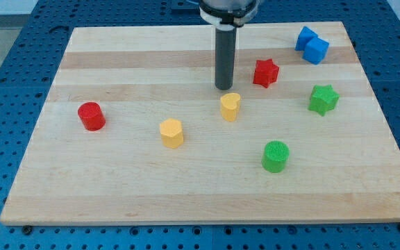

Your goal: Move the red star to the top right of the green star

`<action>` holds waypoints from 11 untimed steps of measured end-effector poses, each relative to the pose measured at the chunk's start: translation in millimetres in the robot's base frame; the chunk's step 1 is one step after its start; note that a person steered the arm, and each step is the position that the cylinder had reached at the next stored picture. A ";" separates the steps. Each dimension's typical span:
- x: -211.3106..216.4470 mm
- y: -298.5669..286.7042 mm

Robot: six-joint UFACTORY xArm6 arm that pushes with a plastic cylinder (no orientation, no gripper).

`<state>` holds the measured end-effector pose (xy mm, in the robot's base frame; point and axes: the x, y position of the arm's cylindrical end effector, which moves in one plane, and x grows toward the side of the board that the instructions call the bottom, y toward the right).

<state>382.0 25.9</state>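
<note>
The red star (265, 72) lies on the wooden board (117, 62) right of centre, near the view's top. The green star (323, 99) lies to its lower right, a short gap away. My tip (223, 88) is at the end of the dark rod, left of the red star and apart from it, just above the yellow heart (230, 107).
A blue block (312, 44) sits at the top right, above the green star. A green cylinder (276, 156) is at the lower right. A yellow hexagonal block (172, 132) is near the centre. A red cylinder (91, 116) is at the left.
</note>
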 end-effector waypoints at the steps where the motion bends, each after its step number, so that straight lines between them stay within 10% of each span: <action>1: 2.4 27.8; 11: -42.1 180.7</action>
